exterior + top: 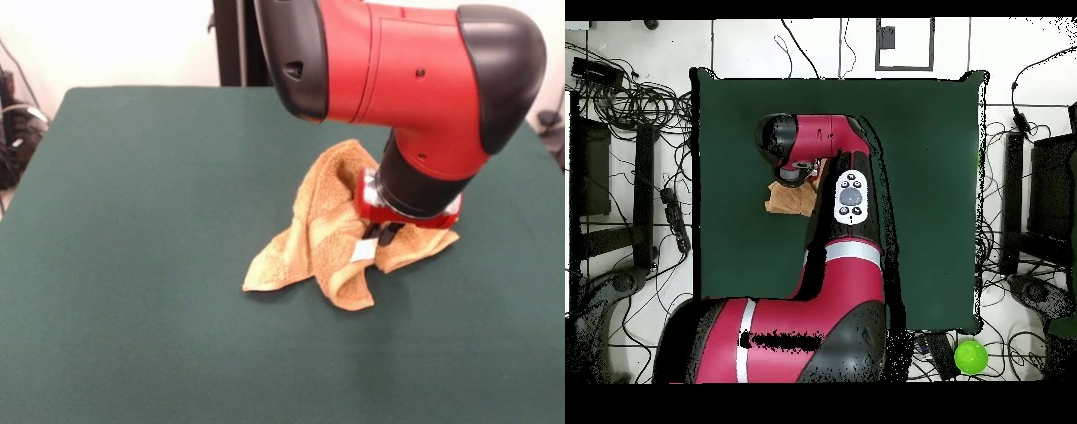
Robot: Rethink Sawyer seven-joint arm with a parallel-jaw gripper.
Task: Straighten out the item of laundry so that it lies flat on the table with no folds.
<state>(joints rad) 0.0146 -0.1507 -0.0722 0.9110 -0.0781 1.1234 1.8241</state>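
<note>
Towel [328, 231] bunched and tented right of table [132, 265] centre, far from flat; most spreading judged left. Near corners trailed toward camera, white tag [363, 252] showing; no clear long axis. Behind, gripper [385, 233] down in the folds, seemingly pinched on cloth, lifting a peak.

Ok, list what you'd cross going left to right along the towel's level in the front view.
Bare green table → the crumpled orange towel → its white tag → the gripper in the towel, under the red arm → bare table again.
</note>
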